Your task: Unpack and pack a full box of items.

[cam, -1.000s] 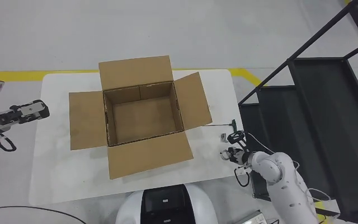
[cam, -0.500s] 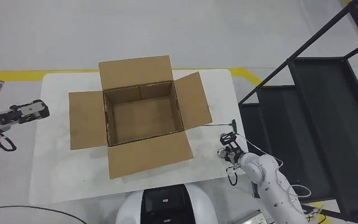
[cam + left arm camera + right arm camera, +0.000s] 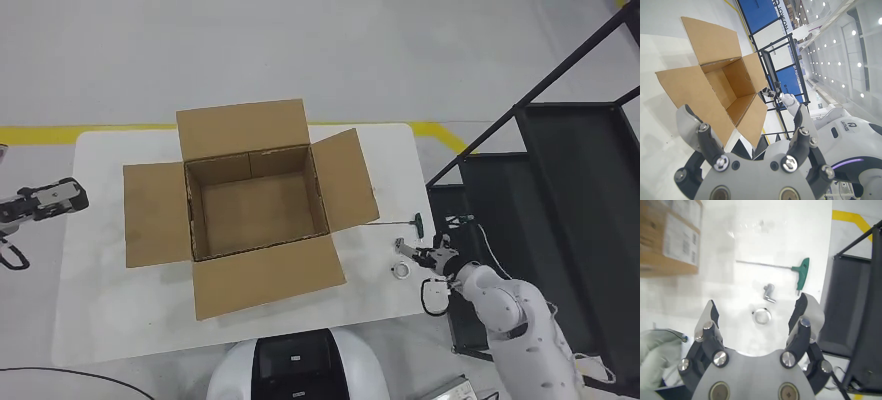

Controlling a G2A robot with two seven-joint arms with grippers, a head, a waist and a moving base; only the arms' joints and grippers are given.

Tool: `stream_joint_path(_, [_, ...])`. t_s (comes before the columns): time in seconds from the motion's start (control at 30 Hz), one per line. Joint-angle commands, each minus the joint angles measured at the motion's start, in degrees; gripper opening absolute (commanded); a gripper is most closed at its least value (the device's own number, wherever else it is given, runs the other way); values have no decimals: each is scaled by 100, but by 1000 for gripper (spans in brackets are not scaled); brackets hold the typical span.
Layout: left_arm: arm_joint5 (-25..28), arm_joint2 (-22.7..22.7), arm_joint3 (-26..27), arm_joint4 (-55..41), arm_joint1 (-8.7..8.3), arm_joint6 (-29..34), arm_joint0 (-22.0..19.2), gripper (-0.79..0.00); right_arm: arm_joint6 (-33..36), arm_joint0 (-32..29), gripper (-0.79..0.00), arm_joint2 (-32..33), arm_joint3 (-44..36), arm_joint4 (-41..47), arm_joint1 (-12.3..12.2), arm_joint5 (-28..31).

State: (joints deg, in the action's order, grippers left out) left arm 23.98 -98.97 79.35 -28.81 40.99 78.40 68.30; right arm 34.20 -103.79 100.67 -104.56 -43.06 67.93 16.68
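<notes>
1 ring (image 3: 401, 268) lies right of the box (image 3: 255, 210) — the right gripper (image 3: 758, 303), wide open and empty, has backed off it; unpacking looks done.

- Pale grey floor (image 3: 400, 50) w/ yellow tape line (image 3: 40, 133) behind white table (image 3: 110, 320).
- Black metal rack (image 3: 570, 150) just beside table, R side.
- Blue wall panels (image 3: 757, 20); rows of ceiling lights (image 3: 853, 32).
</notes>
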Motion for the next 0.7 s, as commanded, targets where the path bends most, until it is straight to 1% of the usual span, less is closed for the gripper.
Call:
stream_joint_path(0.0, [0,0,0,0,0,0,0,0,-142,-56,0,203,97,636,-5,188])
stream_joint_path(0.1, [0,0,0,0,0,0,0,0,-262,-98,0,260,255,1326,1,469])
stream_joint_path(0.13, [0,0,0,0,0,0,0,0,-283,-102,0,253,275,1418,4,503])
stream_joint_path(0.67, [0,0,0,0,0,0,0,0,-283,-102,0,253,275,1418,4,503])
